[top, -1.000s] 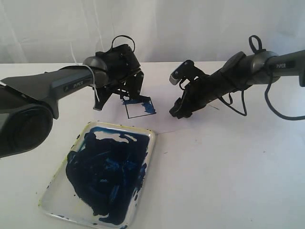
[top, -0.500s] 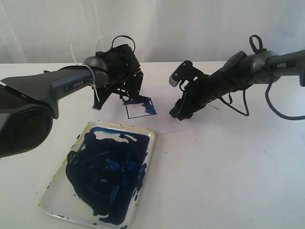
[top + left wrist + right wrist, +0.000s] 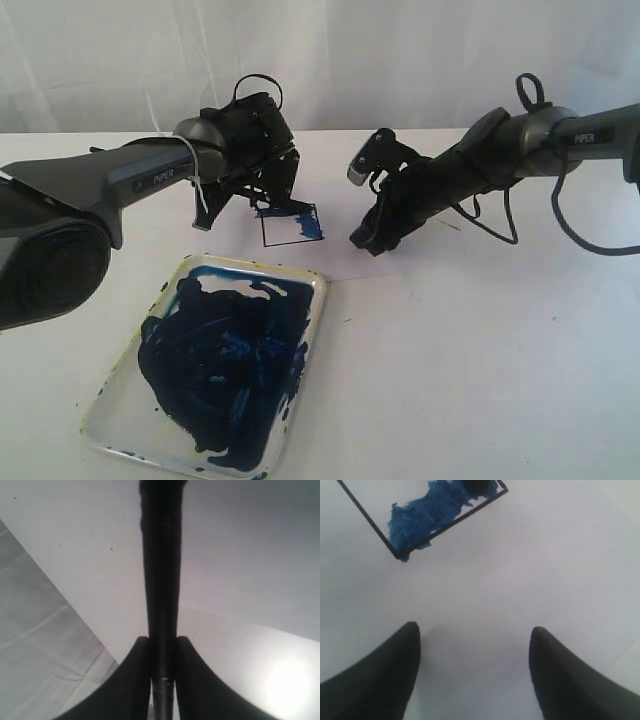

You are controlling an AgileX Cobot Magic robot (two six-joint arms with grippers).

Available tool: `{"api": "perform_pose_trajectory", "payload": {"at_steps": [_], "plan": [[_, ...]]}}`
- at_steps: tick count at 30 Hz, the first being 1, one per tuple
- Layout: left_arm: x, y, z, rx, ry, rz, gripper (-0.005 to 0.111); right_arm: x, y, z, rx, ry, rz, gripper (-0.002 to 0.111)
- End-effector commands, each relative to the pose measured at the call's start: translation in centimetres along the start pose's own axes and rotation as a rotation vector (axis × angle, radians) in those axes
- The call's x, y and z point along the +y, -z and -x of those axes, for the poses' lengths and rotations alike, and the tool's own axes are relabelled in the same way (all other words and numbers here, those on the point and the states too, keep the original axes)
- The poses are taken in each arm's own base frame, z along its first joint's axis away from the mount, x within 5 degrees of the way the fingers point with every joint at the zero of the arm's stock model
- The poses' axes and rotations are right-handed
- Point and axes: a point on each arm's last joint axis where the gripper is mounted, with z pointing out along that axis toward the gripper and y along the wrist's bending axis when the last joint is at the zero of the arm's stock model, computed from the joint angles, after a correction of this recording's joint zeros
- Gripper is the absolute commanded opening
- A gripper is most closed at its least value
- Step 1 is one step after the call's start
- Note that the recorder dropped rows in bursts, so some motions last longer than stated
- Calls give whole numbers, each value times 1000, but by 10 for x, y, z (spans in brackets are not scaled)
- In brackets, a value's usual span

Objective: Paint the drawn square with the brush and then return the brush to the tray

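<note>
The drawn square (image 3: 291, 226) is a small black outline on the white paper, smeared blue along its far side; the right wrist view shows the same square (image 3: 438, 511) with its blue patch. My left gripper (image 3: 276, 198) hangs over the square's far edge, shut on the brush (image 3: 161, 575), whose black handle runs between the two fingers (image 3: 137, 675). The brush tip is hidden in the left wrist view. My right gripper (image 3: 366, 238) hovers just right of the square, open and empty (image 3: 475, 630). The tray (image 3: 258, 263), smeared with dark blue paint, lies at the front left.
The white paper sheet (image 3: 420, 262) lies under both grippers, its front edge running just behind the tray. A white curtain hangs behind the table.
My right arm has shifted slightly left, towards the square. The left gripper and brush have barely moved.
</note>
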Motion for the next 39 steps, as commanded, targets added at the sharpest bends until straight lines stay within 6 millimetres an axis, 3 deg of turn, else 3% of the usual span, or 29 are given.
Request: {"api": "perform_pose_trajectory", "payload": {"at_steps": [1,12,24,39], "plan": [[2,1,-3,10,4,1,0,7,-9,-7,34,38,33,60],[0,3,-2,27,26,-10,0,9,-11,-4,30,61,19,60],[0,19,-2,31,42,-43,0,9,-11,-5,32,60,20,60],[-4,17,2,6,38,-71,0,9,-11,-5,32,60,20,60]]}}
